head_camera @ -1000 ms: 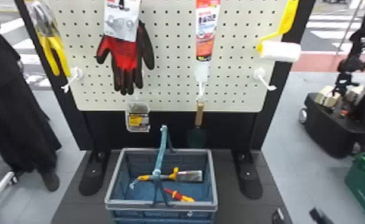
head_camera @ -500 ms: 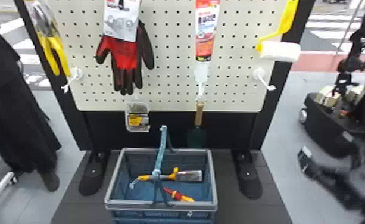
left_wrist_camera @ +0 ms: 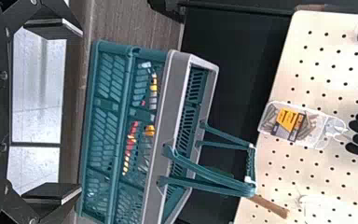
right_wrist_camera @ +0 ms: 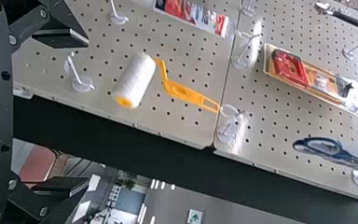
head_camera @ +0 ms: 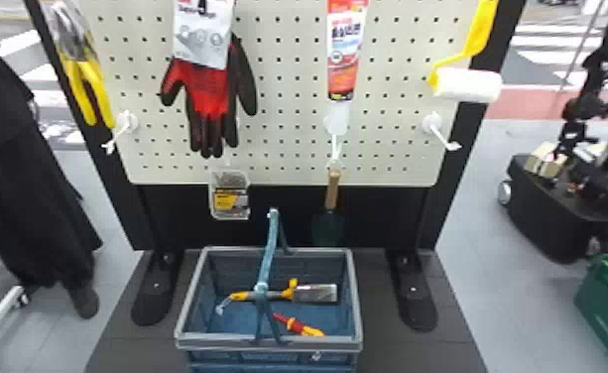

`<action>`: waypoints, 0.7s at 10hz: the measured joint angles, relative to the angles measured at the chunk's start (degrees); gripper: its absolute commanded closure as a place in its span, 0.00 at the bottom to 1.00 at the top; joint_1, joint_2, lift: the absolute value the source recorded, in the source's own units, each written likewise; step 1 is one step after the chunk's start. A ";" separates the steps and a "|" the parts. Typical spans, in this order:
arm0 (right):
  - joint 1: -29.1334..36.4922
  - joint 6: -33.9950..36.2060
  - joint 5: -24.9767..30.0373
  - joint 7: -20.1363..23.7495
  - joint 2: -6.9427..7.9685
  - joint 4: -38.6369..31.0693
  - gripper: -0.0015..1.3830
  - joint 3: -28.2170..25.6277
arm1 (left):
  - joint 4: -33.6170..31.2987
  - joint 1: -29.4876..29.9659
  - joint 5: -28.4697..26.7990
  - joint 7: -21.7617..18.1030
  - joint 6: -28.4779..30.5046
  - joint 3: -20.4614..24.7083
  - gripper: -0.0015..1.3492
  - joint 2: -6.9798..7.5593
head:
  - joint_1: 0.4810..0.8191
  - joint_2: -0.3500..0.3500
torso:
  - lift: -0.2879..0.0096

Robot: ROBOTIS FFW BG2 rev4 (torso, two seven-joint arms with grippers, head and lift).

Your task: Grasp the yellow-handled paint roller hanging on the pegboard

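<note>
1. The roller (head_camera: 466, 83) hangs at the upper right of the head view, at the right edge of the pegboard (head_camera: 287, 89). Its yellow handle points up, and the white sleeve sits below it, just above a white hook (head_camera: 439, 128).
2. Right gripper (right_wrist_camera: 77, 112): the jaws are spread wide and hold nothing. The roller lies ahead of them, well apart.
3. Left gripper (left_wrist_camera: 70, 109): the jaws are spread wide and empty, facing the side of the basket (left_wrist_camera: 175, 102).
4. The basket sits at the lower centre of the head view, below the board, with tools inside.
5. A glove (head_camera: 208, 89) and a tube (head_camera: 344, 49) hang at upper centre.
</note>
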 measured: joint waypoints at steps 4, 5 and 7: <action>-10.37 6.68 -5.60 0.78 -10.21 3.64 0.17 1.35 | 0.00 -1.05 1.54 0.36 0.52 -1.17 0.11 1.35 | 0.20 0.50 | 0.63; -14.02 8.23 -8.63 0.78 -12.88 8.13 0.17 4.15 | 0.00 -0.92 2.19 0.38 0.59 -1.30 0.11 1.67 | 0.20 0.50 | 0.63; -22.19 10.29 -14.45 1.84 -18.40 18.32 0.17 12.42 | 0.00 -2.01 2.90 0.44 0.74 -1.94 0.11 2.53 | 0.20 0.50 | 0.63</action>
